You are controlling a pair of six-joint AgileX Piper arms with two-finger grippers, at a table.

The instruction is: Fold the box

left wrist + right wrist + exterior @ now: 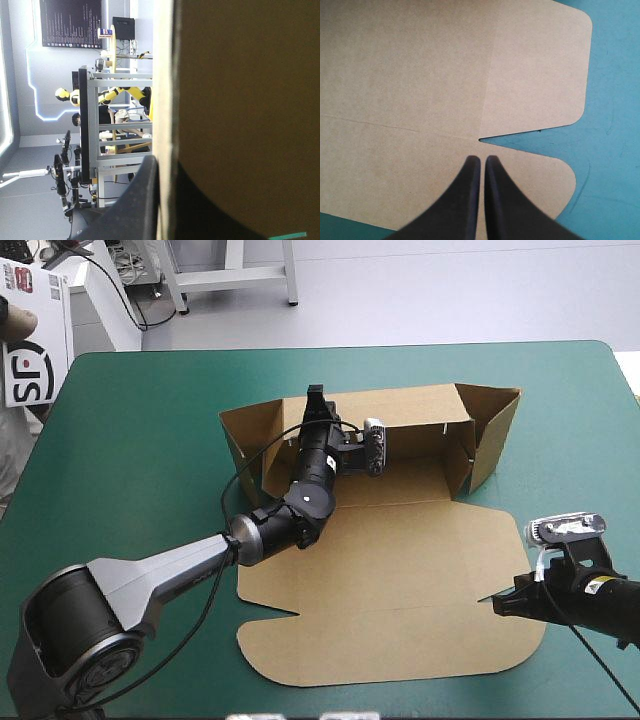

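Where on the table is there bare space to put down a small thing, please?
Free: the teal-green cover between the box and the table's left edge, and the strip beyond the box's far wall. Crowded: the near left, under the left arm, and around the right hand at the lid's edge.

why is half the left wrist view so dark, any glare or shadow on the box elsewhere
Left wrist view: a raised wall of the box stands close to the camera, its unlit side filling that half, held between the left fingers. High view: soft even light, only the walls' inner faces shaded. Right wrist view: flat board evenly lit, no glare.
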